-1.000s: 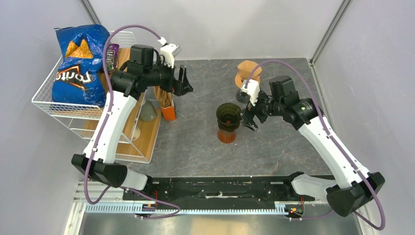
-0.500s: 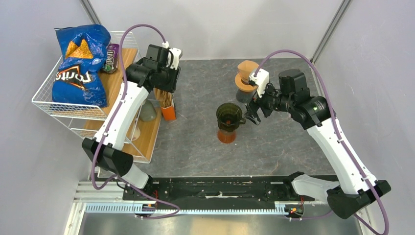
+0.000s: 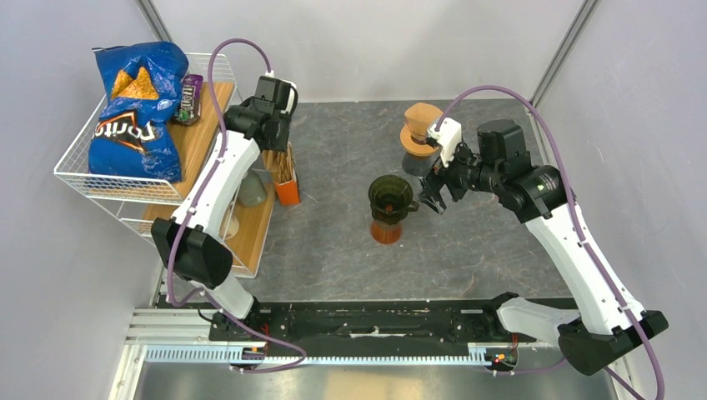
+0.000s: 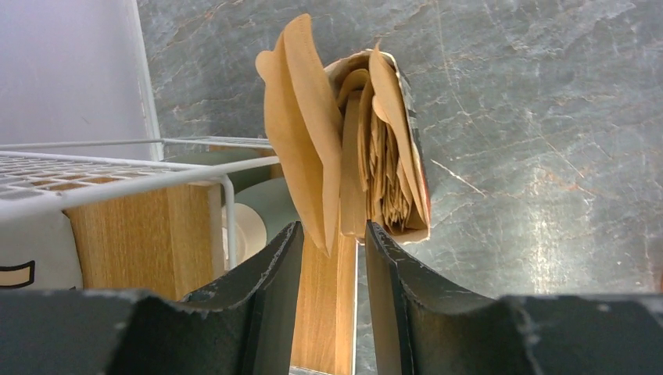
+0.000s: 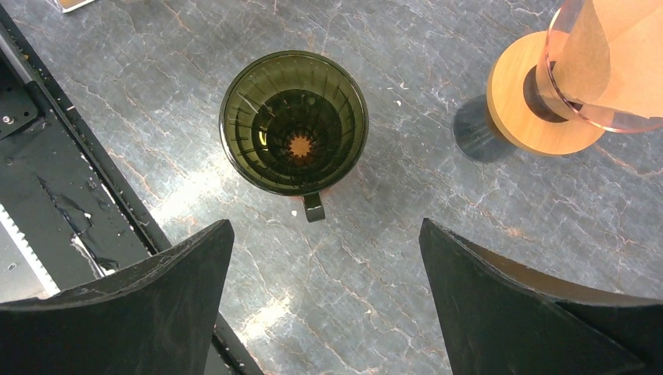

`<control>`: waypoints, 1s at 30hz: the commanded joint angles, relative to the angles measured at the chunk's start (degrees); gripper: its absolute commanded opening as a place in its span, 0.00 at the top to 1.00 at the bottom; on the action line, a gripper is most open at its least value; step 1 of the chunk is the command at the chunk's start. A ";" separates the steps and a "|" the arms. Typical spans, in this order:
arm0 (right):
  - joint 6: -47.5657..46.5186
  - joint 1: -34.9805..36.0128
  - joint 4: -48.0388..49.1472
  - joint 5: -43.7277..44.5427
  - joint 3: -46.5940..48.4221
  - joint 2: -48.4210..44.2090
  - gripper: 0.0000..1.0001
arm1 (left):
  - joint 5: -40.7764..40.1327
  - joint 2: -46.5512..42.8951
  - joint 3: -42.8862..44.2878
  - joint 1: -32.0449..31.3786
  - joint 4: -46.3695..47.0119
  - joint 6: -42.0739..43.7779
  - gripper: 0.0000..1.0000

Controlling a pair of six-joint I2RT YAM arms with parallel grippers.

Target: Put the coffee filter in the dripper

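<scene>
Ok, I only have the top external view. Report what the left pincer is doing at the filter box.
Observer: The left pincer is slightly open and straddles the lower tip of one coffee filter that leans out of the box.
Operator: Confirm the grip.
Observer: No grip yet. The fingers are apart, and the wooden board shows between them.
Operator: Check the dripper.
Observer: The dripper is empty. Its handle points toward the wide-open right pincer.

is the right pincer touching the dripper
Apart. The right wrist view shows the dripper beyond the tips of the open right pincer, with bare table between them.
</scene>
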 commanded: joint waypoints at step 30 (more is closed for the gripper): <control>0.81 -0.16 -1.36 0.10 2.51 -1.22 0.03 | 1.30 8.39 -3.15 3.47 7.28 -0.84 0.72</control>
